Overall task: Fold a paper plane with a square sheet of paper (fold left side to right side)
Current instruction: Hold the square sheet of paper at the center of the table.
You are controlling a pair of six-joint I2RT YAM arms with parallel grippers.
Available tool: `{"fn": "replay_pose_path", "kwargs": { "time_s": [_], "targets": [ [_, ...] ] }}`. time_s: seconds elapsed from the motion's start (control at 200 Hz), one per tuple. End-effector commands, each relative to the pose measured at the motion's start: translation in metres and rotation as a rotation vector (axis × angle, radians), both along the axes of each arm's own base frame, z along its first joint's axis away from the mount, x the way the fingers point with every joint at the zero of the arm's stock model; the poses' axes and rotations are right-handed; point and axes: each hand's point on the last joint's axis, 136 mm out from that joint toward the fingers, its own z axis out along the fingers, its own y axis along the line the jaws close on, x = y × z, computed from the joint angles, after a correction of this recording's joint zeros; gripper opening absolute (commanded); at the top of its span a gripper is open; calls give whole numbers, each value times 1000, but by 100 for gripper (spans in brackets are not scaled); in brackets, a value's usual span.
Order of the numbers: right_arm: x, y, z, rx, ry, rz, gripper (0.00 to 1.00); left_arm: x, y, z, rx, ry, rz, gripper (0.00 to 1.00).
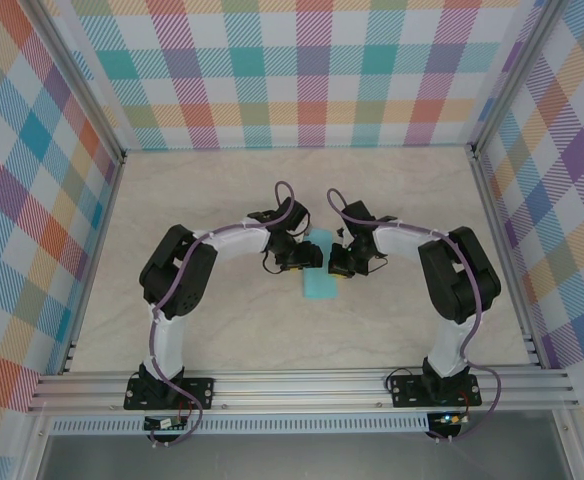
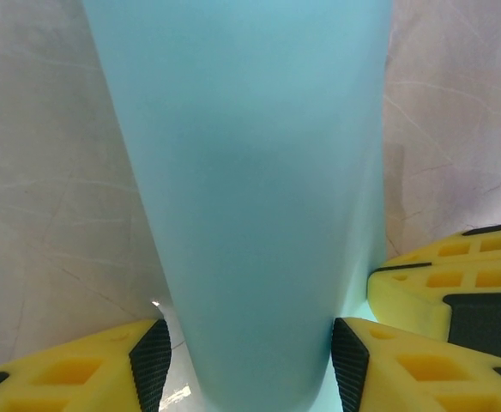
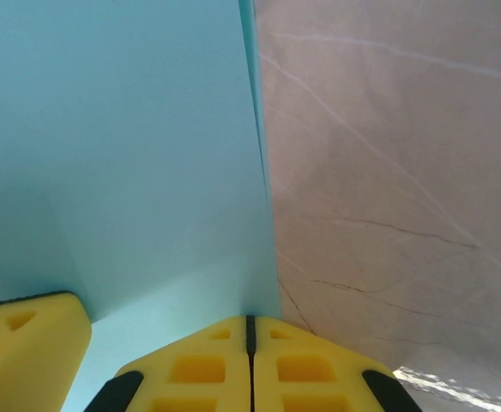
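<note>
Right pincer (image 3: 250,333) pinches paper (image 3: 130,154); left pincer (image 2: 250,365), half-open, straddles it.

sheet of paper (image 1: 320,290) partly hidden under the arms (image 1: 232,240), cropped in wrist views

Robot lab test cell, purpose-built. Pale marble-pattern tabletop (image 1: 222,190) is boxed on three sides by multicoloured plaid walls (image 1: 292,70). Bare aluminium extrusion rails (image 1: 302,385) run along the near edge. Left arm (image 1: 177,270) and right arm (image 1: 457,275) are bolted there, cables exposed.
</note>
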Motion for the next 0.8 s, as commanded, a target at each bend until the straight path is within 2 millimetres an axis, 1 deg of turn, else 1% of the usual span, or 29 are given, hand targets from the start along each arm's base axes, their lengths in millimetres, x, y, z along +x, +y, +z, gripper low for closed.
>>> {"fn": "replay_pose_path", "kwargs": {
  "time_s": [0.0,0.185,0.255,0.29,0.32,0.395,0.435,0.455,0.51,0.68,0.795],
  "targets": [
    [-20,-19,-28,-122,84,12,6,-5,-2,14,-34,-40,-17,57],
    [-24,-26,-33,-156,94,11,6,1,5,49,-103,-94,0,58],
    [-23,-27,-31,-163,88,13,6,0,4,63,-137,-115,-11,57],
    [-23,-26,-31,-164,87,13,6,-1,1,67,-157,-117,-21,53],
    [-23,-27,-31,-165,87,12,6,-3,-2,71,-178,-113,-30,48],
    [-23,-28,-31,-169,88,13,6,-6,-12,77,-241,-98,-58,31],
    [-23,-28,-31,-170,87,13,6,-10,-16,74,-260,-70,-67,25],
    [-23,-28,-31,-172,87,12,6,-6,-21,77,-289,-87,-74,23],
    [-24,-29,-32,-175,89,14,6,-7,-28,72,-309,-69,-87,19],
    [-24,-28,-32,-178,91,15,6,-6,-37,50,-312,-25,-100,18],
    [-24,-28,-32,-181,90,18,6,-4,-34,32,-269,-12,-96,17]
  ]
}}
